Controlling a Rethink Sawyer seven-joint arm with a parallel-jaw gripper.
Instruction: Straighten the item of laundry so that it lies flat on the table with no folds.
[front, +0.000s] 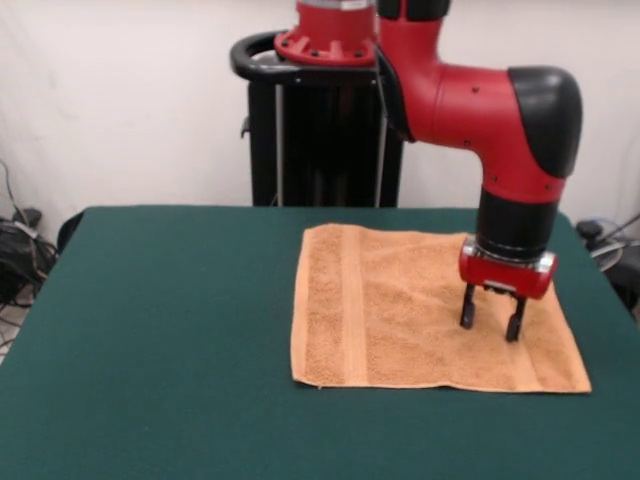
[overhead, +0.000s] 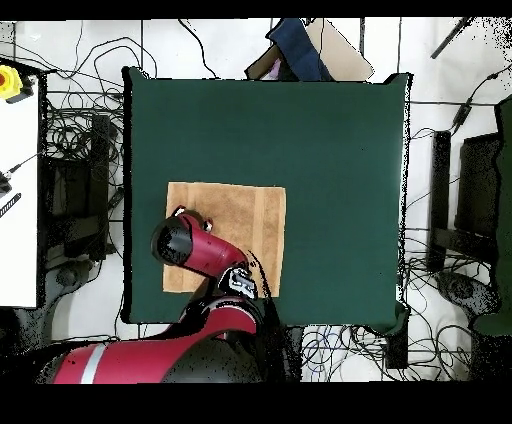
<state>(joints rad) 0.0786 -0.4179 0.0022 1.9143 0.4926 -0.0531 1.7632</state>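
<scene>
The orange-tan towel (front: 400, 310) lies spread out on the dark green table (front: 150, 340), on its right half in the front view. A woven band runs near its left end. It looks flat, with no fold showing. My gripper (front: 491, 327) hangs over the towel's right part, its two black fingers (front: 467, 308) apart and empty, tips just above or at the cloth. In the overhead view the towel (overhead: 240, 215) lies near the table's (overhead: 330, 150) lower left, and my arm (overhead: 190, 245) covers its lower left part, hiding the gripper.
The black robot stand (front: 320, 140) rises behind the table's far edge. Cables and gear lie on the floor around the table (overhead: 70, 180). A dark blue cloth on a cardboard box (overhead: 300, 50) sits past the table's far edge in the overhead view.
</scene>
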